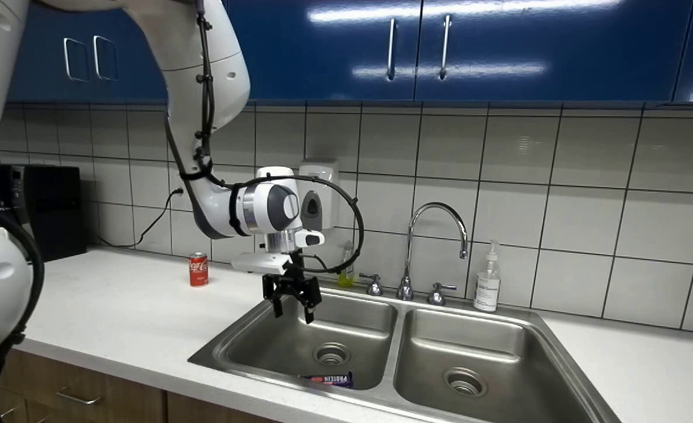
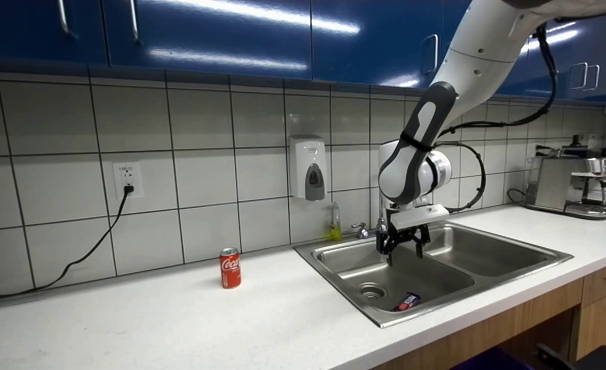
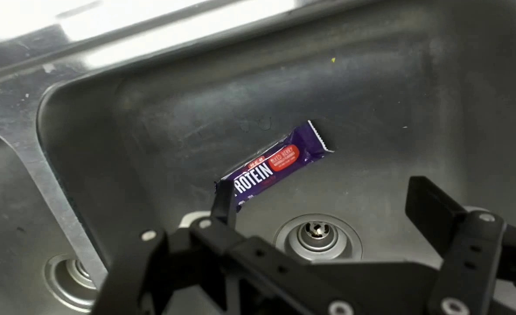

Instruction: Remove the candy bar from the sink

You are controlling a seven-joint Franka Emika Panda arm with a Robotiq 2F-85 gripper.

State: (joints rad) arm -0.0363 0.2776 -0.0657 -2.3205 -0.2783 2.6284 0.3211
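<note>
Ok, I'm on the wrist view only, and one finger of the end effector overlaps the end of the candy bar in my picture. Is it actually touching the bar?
Observer: No. In both exterior views the end effector hangs higher up, with a clear gap down to the candy bar.
Operator: Good. I can see the second basin on one side. What stands nearest on the countertop at the opposite side, outside my picture?
Observer: A red Coca-Cola can, standing upright and apart from the sink.
</note>
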